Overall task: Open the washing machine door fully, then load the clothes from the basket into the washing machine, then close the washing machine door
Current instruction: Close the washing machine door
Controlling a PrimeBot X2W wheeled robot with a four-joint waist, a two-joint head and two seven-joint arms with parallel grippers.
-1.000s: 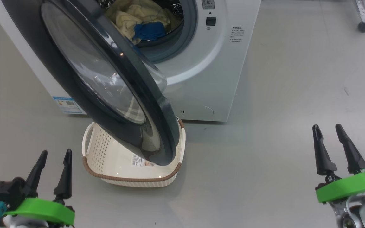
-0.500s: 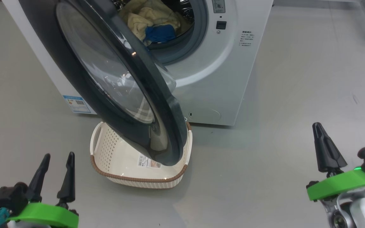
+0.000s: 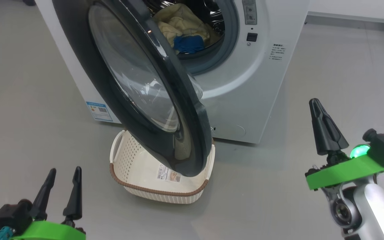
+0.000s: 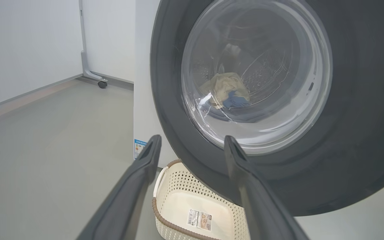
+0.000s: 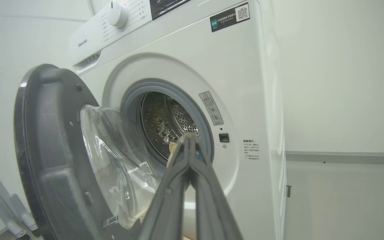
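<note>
Hanging half open in the middle of the frame, the washing machine door (image 3: pixel 135 86) sticks out over the basket (image 3: pixel 165 196), which sits on the floor at the bottom middle with a sticker on its bottom. The clothes (image 3: pixel 185 28), yellow with a blue bit, lie inside the washing machine (image 3: pixel 245 86) at the top. At the lower left the left gripper (image 3: pixel 65 169) has its jaws wide apart, and at the right the right gripper (image 3: pixel 314 103) has its jaws pressed tight together.
</note>
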